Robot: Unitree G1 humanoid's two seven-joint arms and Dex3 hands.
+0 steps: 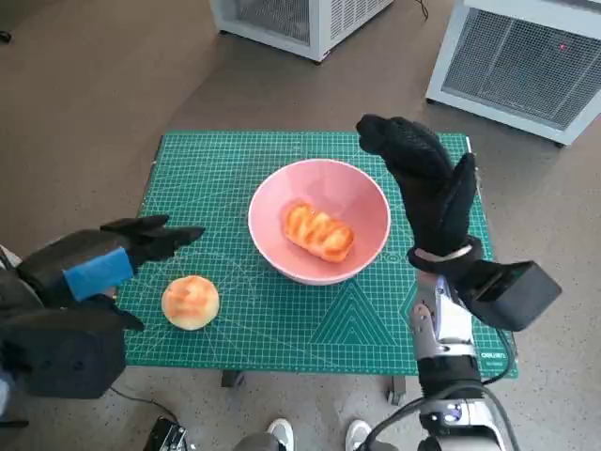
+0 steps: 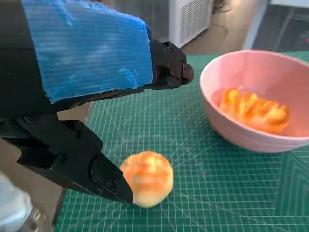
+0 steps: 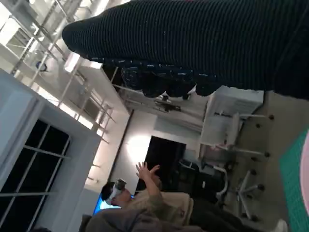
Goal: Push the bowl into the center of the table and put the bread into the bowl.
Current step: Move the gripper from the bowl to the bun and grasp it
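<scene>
A pink bowl point(image 1: 319, 220) stands near the middle of the green mat, with a long glazed bread point(image 1: 318, 232) inside it; both show again in the left wrist view, the bowl point(image 2: 251, 135) and the long bread point(image 2: 255, 109). A round bun point(image 1: 191, 302) lies on the mat at the front left, also seen as the bun point(image 2: 147, 178) close under my left hand. My left hand point(image 1: 103, 260) hovers just left of the bun, fingers apart, holding nothing. My right hand point(image 1: 427, 184) is raised beside the bowl's right rim, fingers extended and empty.
The green cutting mat point(image 1: 235, 169) covers the small table. White grilled cabinets point(image 1: 526, 56) stand on the floor behind. A person's feet point(image 1: 319, 434) show at the front edge. A standing person point(image 3: 140, 203) with a raised hand appears in the right wrist view.
</scene>
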